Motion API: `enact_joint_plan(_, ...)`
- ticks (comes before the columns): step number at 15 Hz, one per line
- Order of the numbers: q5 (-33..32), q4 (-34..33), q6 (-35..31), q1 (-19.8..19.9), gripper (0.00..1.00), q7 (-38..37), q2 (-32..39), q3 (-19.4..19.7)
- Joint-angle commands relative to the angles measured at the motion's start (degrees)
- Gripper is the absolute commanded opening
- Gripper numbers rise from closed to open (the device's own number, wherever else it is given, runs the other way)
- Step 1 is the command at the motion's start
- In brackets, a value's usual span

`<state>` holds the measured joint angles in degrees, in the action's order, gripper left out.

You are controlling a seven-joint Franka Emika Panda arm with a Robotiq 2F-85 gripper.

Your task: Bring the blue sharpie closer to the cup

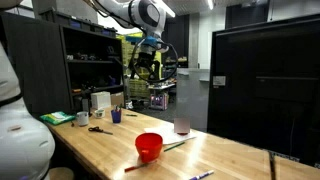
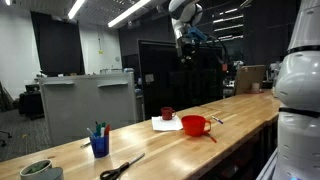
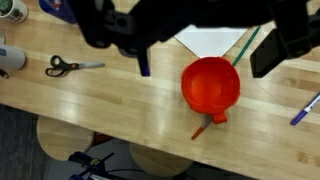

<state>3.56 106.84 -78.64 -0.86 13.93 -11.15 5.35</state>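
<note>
In the wrist view the short dark blue tip of my left finger shows over the wood table, left of the red bowl [image 3: 211, 85]. The small dark blue cup [image 3: 55, 8] is at the top left edge, and shows in both exterior views [image 1: 116, 116] [image 2: 99, 144]. My gripper [image 3: 198, 50] is open and empty, jaws wide apart. It hangs high above the table [image 1: 148, 58] [image 2: 185, 45].
Scissors [image 3: 70, 67] lie near the cup. A white paper [image 3: 205, 40] and a thin green stick [image 3: 245, 45] lie behind the bowl. A lighter blue pen [image 3: 305, 108] lies at the right edge. A dark mug [image 2: 167, 114] stands on the paper.
</note>
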Motion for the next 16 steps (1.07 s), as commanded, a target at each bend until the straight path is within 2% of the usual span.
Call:
enact_joint_plan(1, 0.1, -0.2, 0.1, 0.8, 1.00, 0.1, 0.1, -0.7)
enact_joint_plan(9, -0.5, 0.5, -0.8, 0.7, 1.00, -0.5, -0.3, -1.0)
enact_joint_plan(12, -1.3, 6.4, -9.0, 0.5, 1.00, -2.6, -2.3, -2.2)
enact_joint_plan(16, -1.3, 16.5, -24.9, 0.3, 1.00, -7.1, -4.2, -4.0)
